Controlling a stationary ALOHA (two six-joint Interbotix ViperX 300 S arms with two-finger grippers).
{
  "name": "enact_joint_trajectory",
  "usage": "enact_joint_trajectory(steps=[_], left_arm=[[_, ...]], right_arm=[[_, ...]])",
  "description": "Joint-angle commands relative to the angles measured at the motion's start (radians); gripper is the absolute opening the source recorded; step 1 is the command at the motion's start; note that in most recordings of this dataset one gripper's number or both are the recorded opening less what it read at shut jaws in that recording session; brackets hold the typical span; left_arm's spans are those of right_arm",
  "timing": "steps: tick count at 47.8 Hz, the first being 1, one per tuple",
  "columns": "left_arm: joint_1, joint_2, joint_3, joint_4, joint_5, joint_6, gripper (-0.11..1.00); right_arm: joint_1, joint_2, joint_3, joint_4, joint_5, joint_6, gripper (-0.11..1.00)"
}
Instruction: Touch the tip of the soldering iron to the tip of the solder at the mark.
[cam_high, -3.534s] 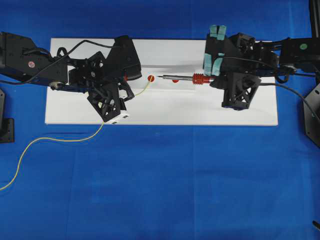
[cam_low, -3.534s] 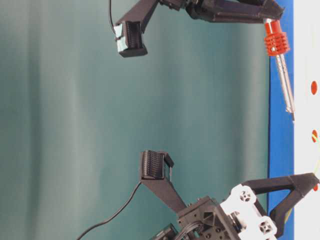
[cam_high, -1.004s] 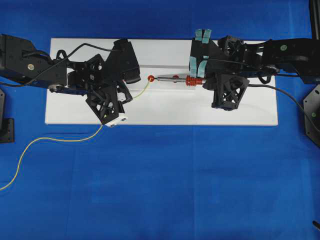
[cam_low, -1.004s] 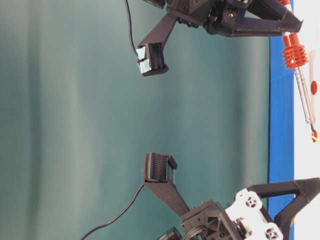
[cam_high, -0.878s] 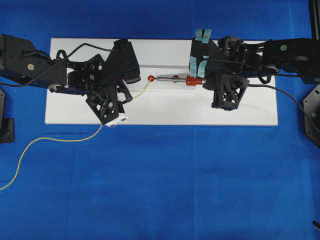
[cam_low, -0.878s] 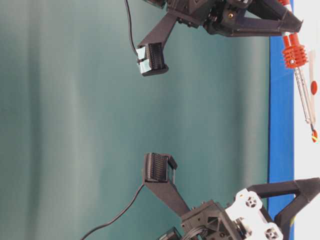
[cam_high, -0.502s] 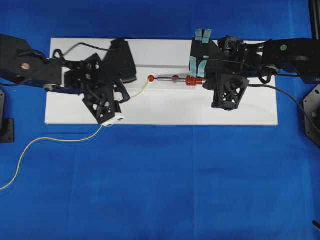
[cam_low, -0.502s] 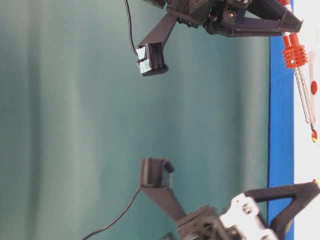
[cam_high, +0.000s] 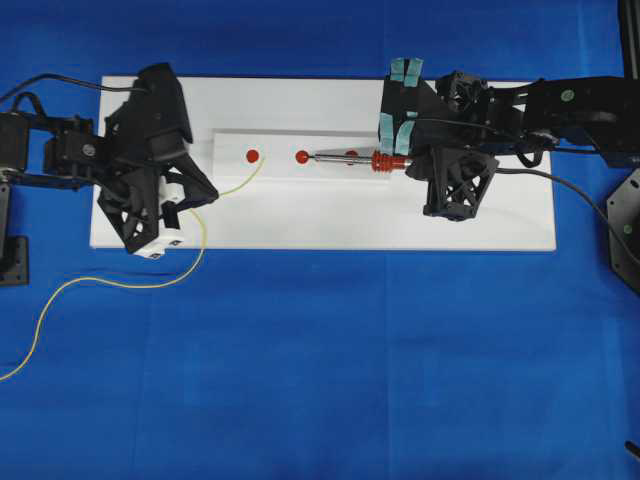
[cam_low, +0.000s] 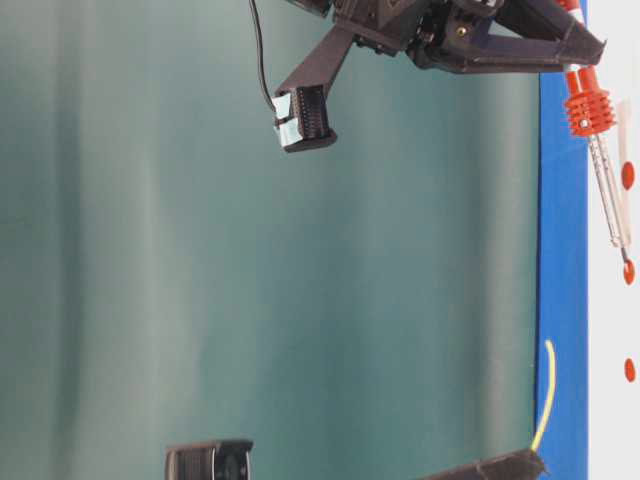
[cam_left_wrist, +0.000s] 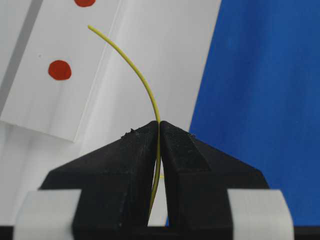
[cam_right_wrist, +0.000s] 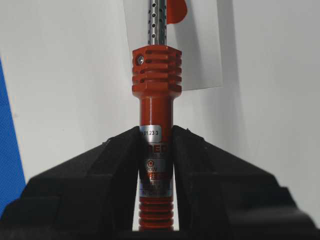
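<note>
Blue cloth (cam_high: 330, 370) covered the whole work surface, faint crease lines running across it. A white rectangular board (cam_high: 330, 225) lay flat on it, upper half of the overhead view, with a narrower raised white strip (cam_high: 280, 143) along its middle – three red dots (cam_high: 302, 156) on that strip. The backdrop (cam_low: 250, 250) behind the table was a plain teal-green sheet with soft vertical folds. Black fixed brackets sat at the left edge (cam_high: 12, 250) and right edge (cam_high: 625, 225) of the cloth. Lighting was even – soft shadows only.
</note>
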Motion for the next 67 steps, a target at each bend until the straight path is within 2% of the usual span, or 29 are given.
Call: enact_joint_trajectory(steps=[1,13,27,35,44,56,67], left_arm=[[-0.002,-0.018,-0.006,0.002,-0.017,0.0,0.02],[-0.002,-0.017,-0.003,0.002,-0.018,0.0,0.02],[-0.002,-0.014,0.002,0.002,-0.018,0.002,0.02],[-0.002,-0.011,-0.002,0.002,-0.017,0.0,0.02],[-0.002,0.035,-0.052,0.002,-0.018,-0.023,0.02],[0.0,0.202,-0.209,0.002,-0.011,-0.025,0.02],[0.012,0.333,-0.316,0.002,-0.011,-0.023,0.02]], right_arm=[[0.0,-0.011,-0.025,-0.002,-0.008,0.0,0.06],[-0.002,-0.109,0.0,-0.003,0.023,0.0,0.06],[-0.002,-0.376,0.138,-0.005,0.064,0.006,0.06],[-0.002,-0.482,0.19,-0.008,0.11,0.038,0.06],[0.0,-0.48,0.212,-0.043,0.121,0.069,0.06],[0.0,-0.449,0.209,-0.089,0.118,0.078,0.06],[0.0,-0.426,0.216,-0.097,0.115,0.078,0.06]])
